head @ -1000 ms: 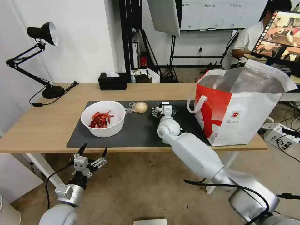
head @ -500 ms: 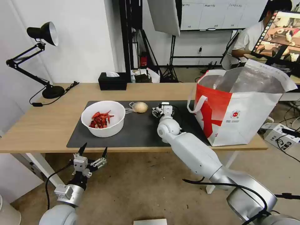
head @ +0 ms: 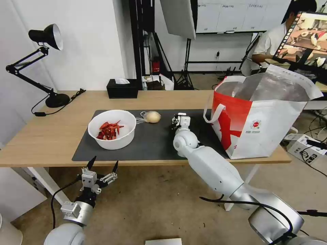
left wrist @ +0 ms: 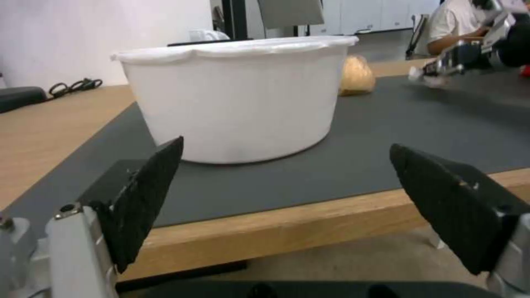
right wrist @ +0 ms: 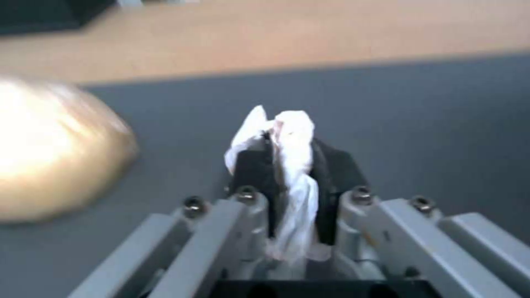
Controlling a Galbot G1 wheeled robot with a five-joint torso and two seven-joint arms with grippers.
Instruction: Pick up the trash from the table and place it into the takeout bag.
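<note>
Tissue (right wrist: 287, 165) is clenched in the right hand (head: 180, 119), low over the mat just left of the bag (head: 262, 126), whose open mouth sits higher; left hand (head: 102, 166) is held spread in front of the counter (head: 44, 139) edge.

A studio-like lab: light stands (head: 186, 51) and a reflector panel (head: 178, 17) crowd the back wall, a whiteboard (head: 231, 15) hangs there, cables (head: 315, 160) trail over bare floor.

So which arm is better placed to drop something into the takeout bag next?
The right. Its right gripper is shut on the tissue, beside the takeout bag. The left gripper is held open in front of the table.
</note>
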